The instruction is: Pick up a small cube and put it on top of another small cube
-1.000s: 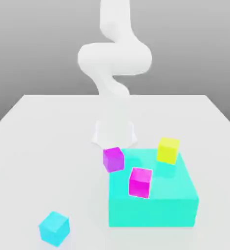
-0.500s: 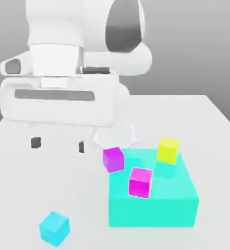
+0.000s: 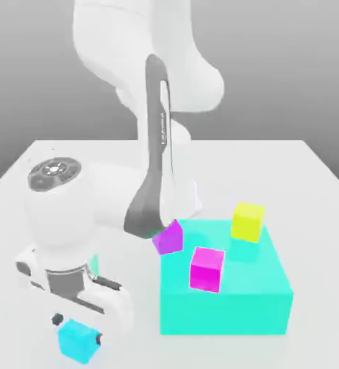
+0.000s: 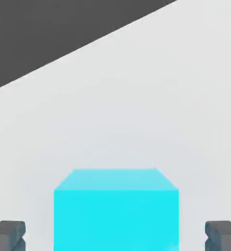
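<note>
- Gripper (image 3: 78,329) stands wide, fingers astride the cyan cube (image 3: 78,343) with a gap either side, presumably to close evenly on opposite faces
- That cube sits on the white table (image 3: 136,351), apart from the turquoise block (image 3: 222,313), leaving the fingers room

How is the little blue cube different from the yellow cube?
The blue cube is light blue, but the yellow cube is bright yellow. The blue cube is down on the table, between the claw's open fingers; the yellow cube has no fingers around it. Both are small cubes.
</note>
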`<action>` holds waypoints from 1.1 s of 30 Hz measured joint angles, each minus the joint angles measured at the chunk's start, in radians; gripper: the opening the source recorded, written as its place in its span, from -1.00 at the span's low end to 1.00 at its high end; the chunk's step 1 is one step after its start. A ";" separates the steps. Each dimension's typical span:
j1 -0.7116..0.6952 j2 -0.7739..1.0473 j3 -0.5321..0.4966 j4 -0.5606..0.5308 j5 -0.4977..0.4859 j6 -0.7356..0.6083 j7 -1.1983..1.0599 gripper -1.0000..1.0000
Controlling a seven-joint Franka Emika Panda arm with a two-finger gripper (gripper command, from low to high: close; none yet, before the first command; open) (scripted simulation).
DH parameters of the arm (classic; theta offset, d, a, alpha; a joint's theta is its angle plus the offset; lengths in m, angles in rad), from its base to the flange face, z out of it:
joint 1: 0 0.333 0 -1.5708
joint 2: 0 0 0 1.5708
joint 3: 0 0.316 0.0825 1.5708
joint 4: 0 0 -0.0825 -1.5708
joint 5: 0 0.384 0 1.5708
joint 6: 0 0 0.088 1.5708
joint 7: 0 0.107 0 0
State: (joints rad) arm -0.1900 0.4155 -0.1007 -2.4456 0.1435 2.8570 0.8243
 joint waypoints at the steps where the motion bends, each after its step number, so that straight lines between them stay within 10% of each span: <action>1: 0.000 0.000 0.000 0.000 0.000 0.000 0.000 -1.00; 33: 0.099 -0.981 0.152 -0.427 -0.059 -0.547 0.520 -1.00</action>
State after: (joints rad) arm -0.0914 -0.5659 0.0509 -2.8727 0.0840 2.3097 1.3445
